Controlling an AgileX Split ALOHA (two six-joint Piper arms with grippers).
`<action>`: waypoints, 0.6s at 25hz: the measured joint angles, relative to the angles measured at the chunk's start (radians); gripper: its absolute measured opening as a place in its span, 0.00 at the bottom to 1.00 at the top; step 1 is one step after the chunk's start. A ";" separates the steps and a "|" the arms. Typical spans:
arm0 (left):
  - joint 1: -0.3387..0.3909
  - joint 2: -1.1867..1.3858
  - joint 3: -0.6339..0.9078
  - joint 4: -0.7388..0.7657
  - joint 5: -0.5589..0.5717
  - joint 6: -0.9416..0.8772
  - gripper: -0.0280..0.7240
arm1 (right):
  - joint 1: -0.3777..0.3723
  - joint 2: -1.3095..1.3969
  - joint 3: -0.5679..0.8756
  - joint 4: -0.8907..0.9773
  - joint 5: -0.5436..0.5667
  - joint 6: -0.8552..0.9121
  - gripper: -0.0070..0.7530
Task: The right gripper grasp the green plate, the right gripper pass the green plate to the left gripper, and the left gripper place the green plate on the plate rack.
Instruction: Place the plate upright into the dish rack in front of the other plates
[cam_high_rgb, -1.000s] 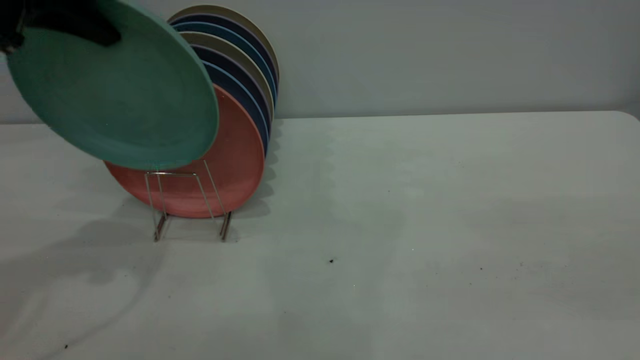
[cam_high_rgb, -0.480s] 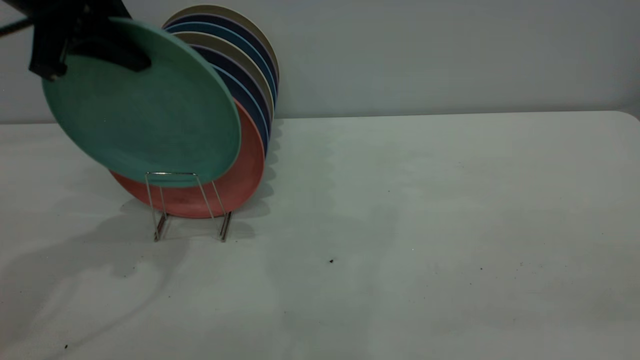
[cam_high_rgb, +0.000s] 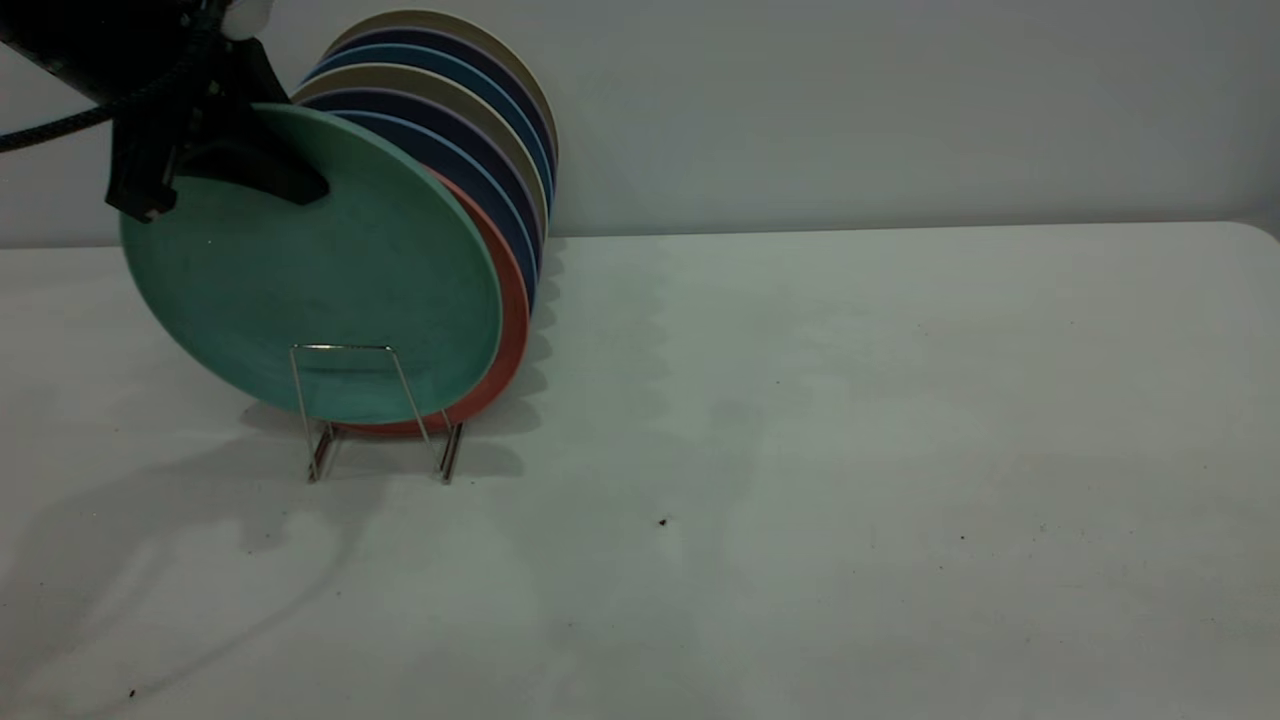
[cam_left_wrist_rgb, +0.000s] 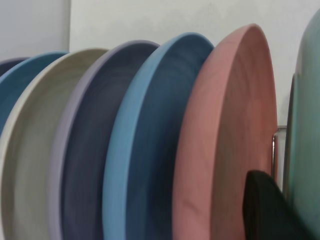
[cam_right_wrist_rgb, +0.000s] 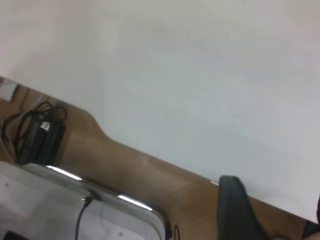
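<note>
The green plate (cam_high_rgb: 310, 265) now stands nearly upright at the front of the plate rack (cam_high_rgb: 375, 415), its lower edge down behind the rack's foremost wire loop and its back close against the salmon-pink plate (cam_high_rgb: 505, 310), of which only a thin crescent shows past it. A second ago it hung tilted, up and to the left of the rack, with its lower edge above that loop; half a second ago it had come lower and nearer, so it has swung down and in toward the last free slot. The left gripper (cam_high_rgb: 195, 165) still pinches the plate's upper left rim, one black finger lying across the green face and its cable trailing off to the left. In the left wrist view the pink plate (cam_left_wrist_rgb: 225, 145) sits just beside the green one (cam_left_wrist_rgb: 306, 125), apart by a narrow gap. Whether the plate's edge already bears on the rack's base wires cannot be told. The placing looks almost done; what likely remains is to settle the plate and let go. The right gripper (cam_right_wrist_rgb: 240, 210) is parked well away from the rack, over the edge of the surface (cam_right_wrist_rgb: 190, 85), and it is partly open.
</note>
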 joint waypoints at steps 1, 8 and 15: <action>0.000 0.003 0.000 -0.004 0.000 0.000 0.26 | 0.000 -0.011 0.008 -0.006 0.000 0.003 0.54; 0.000 0.007 0.000 -0.008 -0.004 -0.021 0.47 | 0.000 -0.087 0.074 -0.036 0.001 0.018 0.54; 0.000 -0.012 0.000 -0.002 -0.018 -0.164 0.62 | 0.000 -0.132 0.075 -0.052 0.001 0.037 0.54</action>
